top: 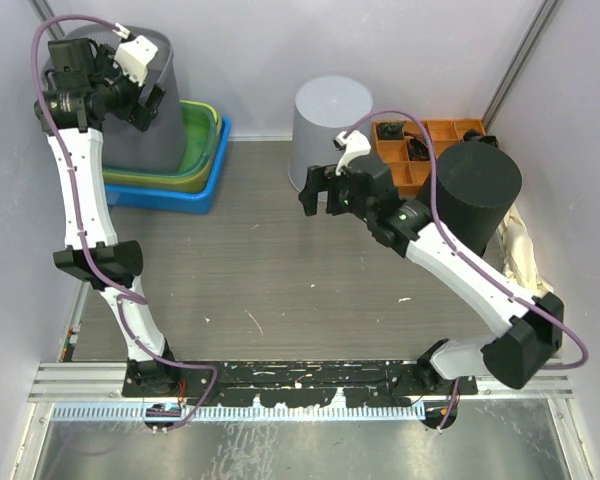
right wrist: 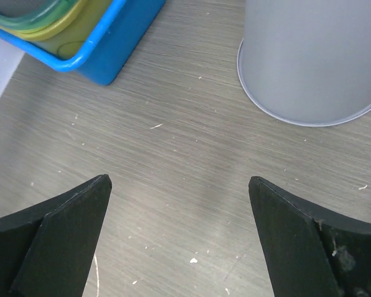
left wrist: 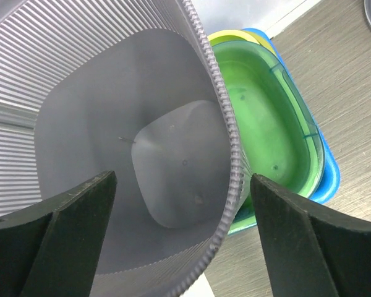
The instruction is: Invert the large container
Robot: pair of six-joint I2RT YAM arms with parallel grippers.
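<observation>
Top external, large container: the dark grey ribbed large container (top: 145, 140) stands at the far left corner, mouth up, touching the stacked tubs (top: 198, 150) on its right.
Top external, left gripper: the left gripper (top: 148, 103) hangs directly over the container's mouth, at the side nearest the tubs, so the container lies straight below it.
Top external, right gripper: the right gripper (top: 318, 195) hovers over bare table (top: 260, 270), just beside a pale bucket (top: 330, 110) that already sits mouth down. The large container is well apart from it, off to its left.
Top external, nearer arm: the left, plainly.

Left wrist, jaws: spread wide, nothing between them but air.
Left wrist, container: the camera looks down the large container (left wrist: 80, 124) to its floor, so its long axis is upright and runs away from the gripper.
Left wrist, key relation: the rim (left wrist: 226, 124) passes between the fingers (left wrist: 80, 235). One finger is over the hollow and the other is outside the wall, over the green tub (left wrist: 266, 124).
Left wrist, judgement: closing here would likely pinch the wall, giving a hold for tipping the container over. How far above the rim the tips sit cannot be told.

Right wrist, jaws: wide apart, empty.
Right wrist, surroundings: the bucket (right wrist: 309, 55) is ahead and to the right, the blue tub (right wrist: 111, 43) ahead and to the left, with table below. Only a bit of the large container is in this view.
</observation>
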